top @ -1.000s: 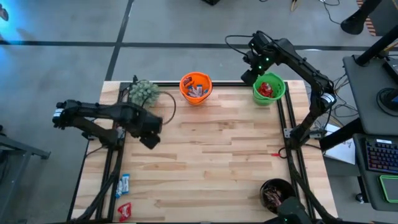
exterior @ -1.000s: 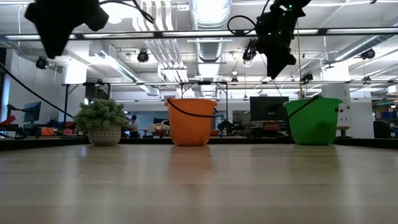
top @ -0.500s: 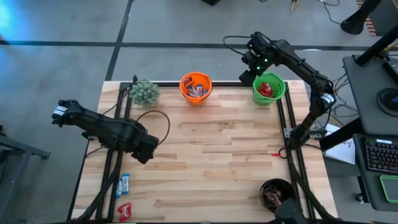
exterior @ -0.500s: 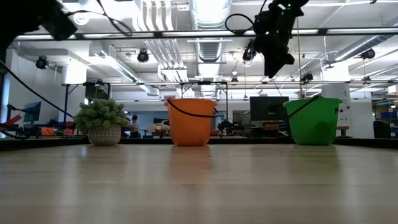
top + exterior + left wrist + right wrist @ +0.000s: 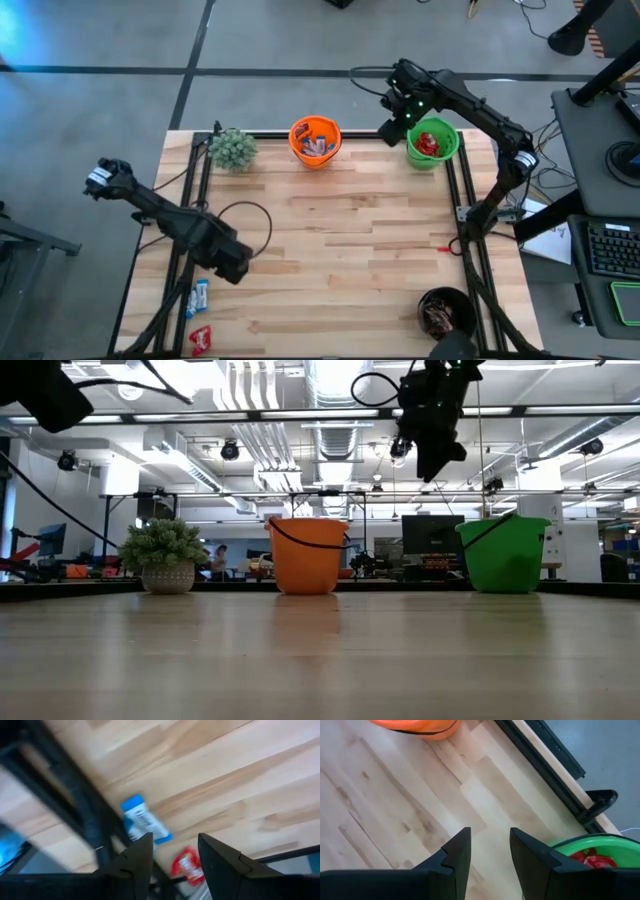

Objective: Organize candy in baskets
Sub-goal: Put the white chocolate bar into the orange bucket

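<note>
Left gripper [image 5: 172, 850]: fingers apart, empty, above blue candy [image 5: 145, 820] and red candy [image 5: 187, 866] at the table's near-left edge.
Right gripper [image 5: 487, 845]: fingers apart, seemingly empty, between orange basket [image 5: 315, 141] and green basket [image 5: 432, 142].
Black basket [image 5: 446, 312]: near-right corner.

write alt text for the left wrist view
The open, empty left gripper looks down on a blue-and-white candy bar and a red candy lying on the wooden table beside a dark frame rail.
</note>
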Controlling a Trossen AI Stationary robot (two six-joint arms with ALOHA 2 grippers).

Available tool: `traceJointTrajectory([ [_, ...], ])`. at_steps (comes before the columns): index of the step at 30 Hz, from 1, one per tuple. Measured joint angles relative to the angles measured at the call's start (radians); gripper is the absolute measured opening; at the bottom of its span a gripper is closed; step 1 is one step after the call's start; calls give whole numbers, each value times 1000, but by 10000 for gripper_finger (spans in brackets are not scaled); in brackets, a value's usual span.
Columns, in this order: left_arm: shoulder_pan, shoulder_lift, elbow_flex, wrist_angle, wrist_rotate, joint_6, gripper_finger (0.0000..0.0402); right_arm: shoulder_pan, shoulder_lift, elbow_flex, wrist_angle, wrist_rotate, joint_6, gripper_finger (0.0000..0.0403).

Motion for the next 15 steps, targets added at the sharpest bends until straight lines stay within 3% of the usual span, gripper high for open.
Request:
traceJointTrajectory([
  [3, -48, 0, -7, 57, -39, -69, 139, 24, 0, 0, -1, 0, 0, 128],
  [9, -160, 14, -24, 85, -32, -278, 139, 71, -9, 0, -14, 0, 0, 132],
  [15, -267, 73, -24, 215, -34, -481, 139, 115, -33, 0, -38, 0, 0, 124],
])
